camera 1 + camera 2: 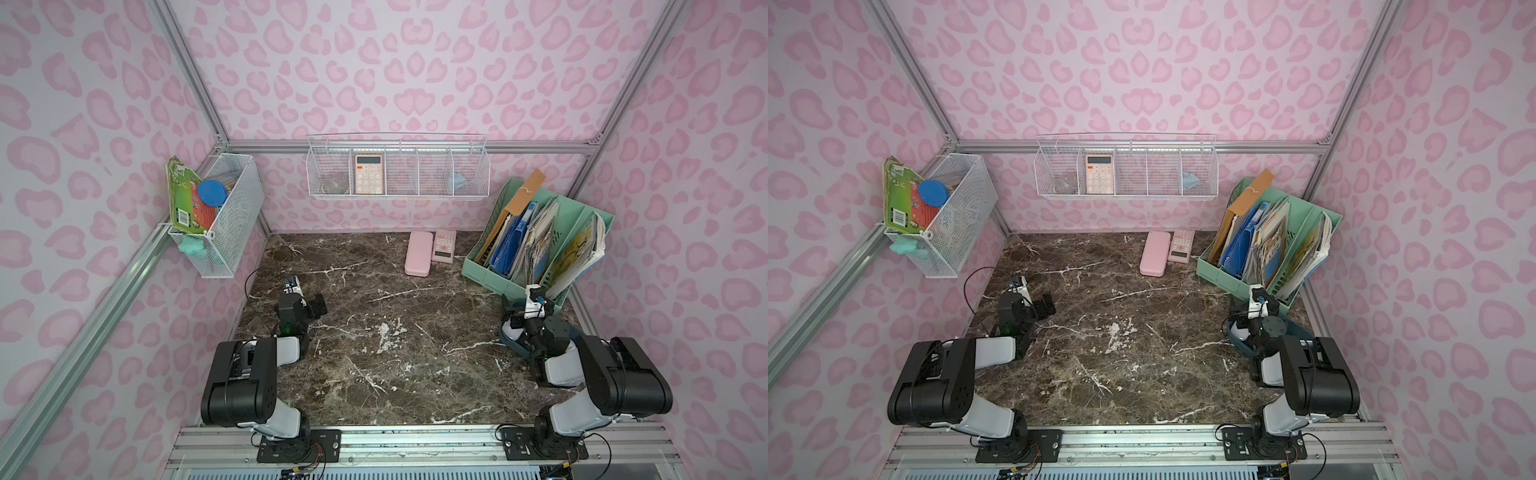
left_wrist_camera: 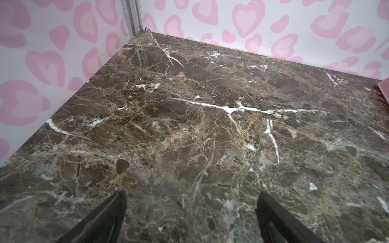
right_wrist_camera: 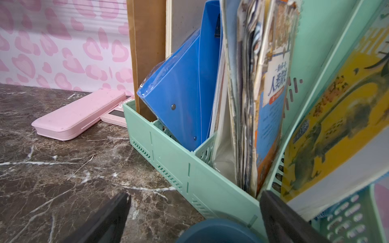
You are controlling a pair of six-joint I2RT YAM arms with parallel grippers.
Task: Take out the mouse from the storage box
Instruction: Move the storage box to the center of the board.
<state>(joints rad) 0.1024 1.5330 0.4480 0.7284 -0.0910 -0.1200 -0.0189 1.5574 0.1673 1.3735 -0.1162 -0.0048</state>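
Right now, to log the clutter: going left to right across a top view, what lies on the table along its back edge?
Pink case → pink calculator → mint-green file rack.

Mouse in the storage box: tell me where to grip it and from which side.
Grip the white mouse across its rounded body, coming from above: it lies inside the storage box, whose walls likely block a sideways approach. The right gripper, open, is at the box. The arm hides most of the mouse, so its long axis cannot be told.
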